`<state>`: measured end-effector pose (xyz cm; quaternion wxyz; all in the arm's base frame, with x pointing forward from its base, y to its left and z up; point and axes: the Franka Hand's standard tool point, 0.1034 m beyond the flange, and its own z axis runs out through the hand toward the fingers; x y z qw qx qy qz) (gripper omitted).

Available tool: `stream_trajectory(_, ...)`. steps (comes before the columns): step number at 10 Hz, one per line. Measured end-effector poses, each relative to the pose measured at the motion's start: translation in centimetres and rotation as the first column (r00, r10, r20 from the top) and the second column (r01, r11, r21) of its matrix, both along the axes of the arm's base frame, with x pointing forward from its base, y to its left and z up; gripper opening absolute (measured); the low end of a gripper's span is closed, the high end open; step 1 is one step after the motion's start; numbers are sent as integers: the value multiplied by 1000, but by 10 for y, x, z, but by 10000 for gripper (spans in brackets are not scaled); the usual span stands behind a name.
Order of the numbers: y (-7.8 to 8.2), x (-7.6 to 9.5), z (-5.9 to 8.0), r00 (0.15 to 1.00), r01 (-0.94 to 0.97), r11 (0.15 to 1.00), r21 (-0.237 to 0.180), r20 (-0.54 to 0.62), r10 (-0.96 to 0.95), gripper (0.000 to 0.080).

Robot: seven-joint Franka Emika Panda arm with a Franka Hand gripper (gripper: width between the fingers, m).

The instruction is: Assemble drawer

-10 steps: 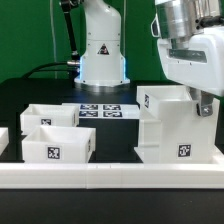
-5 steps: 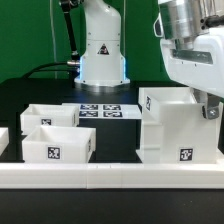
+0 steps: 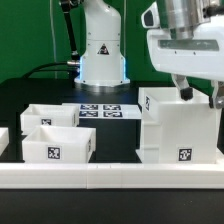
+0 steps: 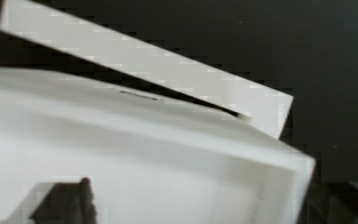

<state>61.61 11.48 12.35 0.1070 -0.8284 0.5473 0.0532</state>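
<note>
The drawer's tall white shell [image 3: 180,125] stands upright at the exterior view's right, with tags on its front and top edge. Two shallow white trays sit at the left, the front one [image 3: 57,143] bearing a tag and the other [image 3: 46,115] behind it. My gripper [image 3: 200,95] hovers just above the shell's top, jaws spread wide and holding nothing. In the wrist view the shell [image 4: 140,140] fills the picture under the gripper [image 4: 211,205], with a dark fingertip [image 4: 60,200] to one side and the other at the frame's edge.
The marker board [image 3: 100,112] lies on the black table behind the trays, before the arm's white base [image 3: 102,50]. A long white border rail [image 3: 110,176] runs along the front. Another white rail [image 4: 149,58] crosses the wrist view beyond the shell.
My gripper has opened its jaws and sits above the shell's top. The shell and trays have not moved.
</note>
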Motion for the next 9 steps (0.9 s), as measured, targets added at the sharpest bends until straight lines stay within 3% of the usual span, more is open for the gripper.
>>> stream_trajectory(2,-8,-9,24,984,-174,985,-15,42,175,645)
stream_trajectory(3,-6,-12,29,975,-217,976,-24,44,218,645)
stream_trajectory(6,-5,-14,23,969,-244,970,-26,42,244,649)
stream_trajectory(7,-8,-18,13,926,-373,927,-39,50,375,649)
stream_trajectory(9,-33,-19,14,778,-618,781,-95,70,624,649)
